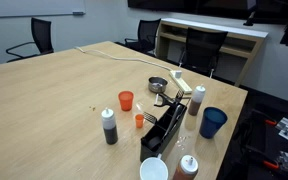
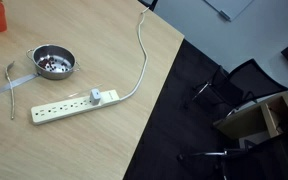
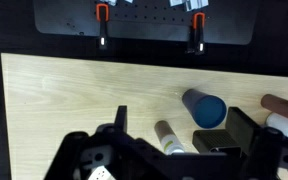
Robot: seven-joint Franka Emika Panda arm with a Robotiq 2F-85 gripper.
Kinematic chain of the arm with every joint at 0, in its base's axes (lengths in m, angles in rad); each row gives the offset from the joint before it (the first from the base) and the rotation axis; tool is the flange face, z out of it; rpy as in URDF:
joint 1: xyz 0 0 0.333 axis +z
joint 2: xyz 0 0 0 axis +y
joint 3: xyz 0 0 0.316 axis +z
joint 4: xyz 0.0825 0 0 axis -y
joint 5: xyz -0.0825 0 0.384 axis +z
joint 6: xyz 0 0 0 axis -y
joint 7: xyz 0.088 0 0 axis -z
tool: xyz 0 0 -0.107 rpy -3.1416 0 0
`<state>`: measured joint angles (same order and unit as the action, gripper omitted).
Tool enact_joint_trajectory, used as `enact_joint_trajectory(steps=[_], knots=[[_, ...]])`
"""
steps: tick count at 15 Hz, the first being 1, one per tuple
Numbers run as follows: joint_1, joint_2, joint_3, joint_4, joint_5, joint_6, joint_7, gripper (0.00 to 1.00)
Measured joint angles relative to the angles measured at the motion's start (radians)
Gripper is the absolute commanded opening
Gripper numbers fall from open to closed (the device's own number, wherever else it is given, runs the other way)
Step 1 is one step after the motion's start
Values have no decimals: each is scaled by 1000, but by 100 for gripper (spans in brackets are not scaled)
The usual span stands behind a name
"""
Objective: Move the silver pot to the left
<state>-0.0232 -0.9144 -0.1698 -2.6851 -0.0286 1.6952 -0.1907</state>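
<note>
The silver pot point(image 1: 158, 85) stands near the far right of the wooden table, beside a white power strip point(image 1: 181, 82). In an exterior view the pot point(image 2: 52, 62) shows a handle and small bits inside, with a spoon point(image 2: 10, 85) to its left. My gripper point(image 3: 181, 122) shows in the wrist view and the first exterior view. It is open and empty, high above the table, over a blue cup point(image 3: 204, 108) and a bottle point(image 3: 169, 137). The pot is out of the wrist view. Only the first exterior view shows the arm.
On the table are an orange cup point(image 1: 126, 100), a dark bottle point(image 1: 110, 126), a black rack point(image 1: 166, 128), a white-capped bottle point(image 1: 197, 99), the blue cup point(image 1: 213, 122), a white cup point(image 1: 154, 168) and a white-capped brown bottle point(image 1: 187, 166). The power strip's cable point(image 2: 142, 50) runs across the table.
</note>
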Motion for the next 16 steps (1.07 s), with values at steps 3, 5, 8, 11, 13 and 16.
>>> enact_joint_trajectory(steps=[3, 5, 8, 11, 13, 16], knots=[[0, 0, 0, 0, 0, 0, 0, 100], [0, 0, 0, 0, 0, 0, 0, 100], [0, 0, 0, 0, 0, 0, 0, 100], [0, 0, 0, 0, 0, 0, 0, 100], [0, 0, 0, 0, 0, 0, 0, 100], [0, 24, -3, 7, 0, 6, -14, 100]])
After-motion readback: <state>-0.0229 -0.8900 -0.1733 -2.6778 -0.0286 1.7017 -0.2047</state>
